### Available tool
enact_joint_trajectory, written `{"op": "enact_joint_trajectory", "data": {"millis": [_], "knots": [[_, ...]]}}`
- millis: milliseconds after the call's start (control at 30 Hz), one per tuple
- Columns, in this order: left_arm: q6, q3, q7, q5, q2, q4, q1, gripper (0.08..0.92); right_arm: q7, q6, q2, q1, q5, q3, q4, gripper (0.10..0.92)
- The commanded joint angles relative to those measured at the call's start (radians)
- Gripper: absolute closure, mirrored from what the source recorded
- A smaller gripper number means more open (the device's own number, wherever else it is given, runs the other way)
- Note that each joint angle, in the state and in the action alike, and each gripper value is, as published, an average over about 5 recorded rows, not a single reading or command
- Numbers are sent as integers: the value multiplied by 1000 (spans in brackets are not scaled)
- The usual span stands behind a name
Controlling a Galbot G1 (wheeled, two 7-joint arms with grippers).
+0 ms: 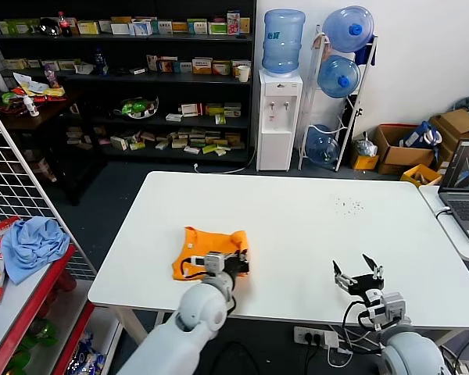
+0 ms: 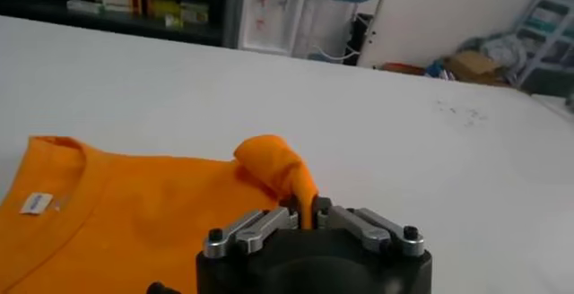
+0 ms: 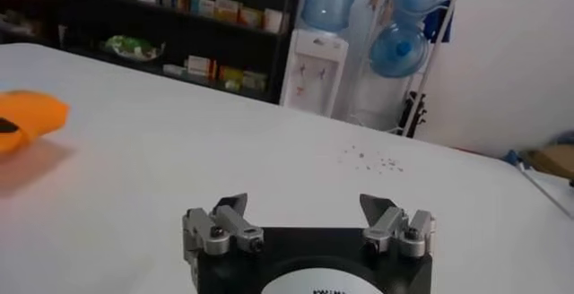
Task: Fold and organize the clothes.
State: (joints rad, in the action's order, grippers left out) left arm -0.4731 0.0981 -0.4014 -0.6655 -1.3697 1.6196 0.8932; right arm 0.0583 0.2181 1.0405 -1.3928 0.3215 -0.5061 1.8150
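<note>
The bright orange T-shirt (image 1: pixel 205 248) lies partly folded on the white table (image 1: pixel 313 226), near its front left. My left gripper (image 1: pixel 236 264) sits at the shirt's near right edge, shut on a pinched fold of the orange fabric (image 2: pixel 289 168); the collar with a white label (image 2: pixel 36 203) shows beside it. My right gripper (image 1: pixel 358 272) is open and empty above the table's front right; its fingers (image 3: pixel 231 208) stand wide apart. An edge of the shirt shows far off in the right wrist view (image 3: pixel 29 118).
A light blue cloth (image 1: pixel 33 246) lies on a red rack at the left. A laptop (image 1: pixel 467 187) sits on a side table at the right. Shelves, a water dispenser (image 1: pixel 280 117) and cardboard boxes stand behind the table.
</note>
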Motion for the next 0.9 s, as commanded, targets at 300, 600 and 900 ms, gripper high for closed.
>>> {"op": "enact_joint_trajectory", "data": {"millis": [300, 600, 900], "knots": [[407, 87, 69, 10, -232, -135, -31, 741, -8, -3, -9, 17, 8, -12, -21, 203], [431, 22, 170, -35, 100, 79, 60, 481, -70, -40, -4, 21, -50, -53, -39, 203], [509, -162, 237, 100, 421, 121, 239, 229, -112, -60, 33, -5, -36, -117, -43, 203]]}}
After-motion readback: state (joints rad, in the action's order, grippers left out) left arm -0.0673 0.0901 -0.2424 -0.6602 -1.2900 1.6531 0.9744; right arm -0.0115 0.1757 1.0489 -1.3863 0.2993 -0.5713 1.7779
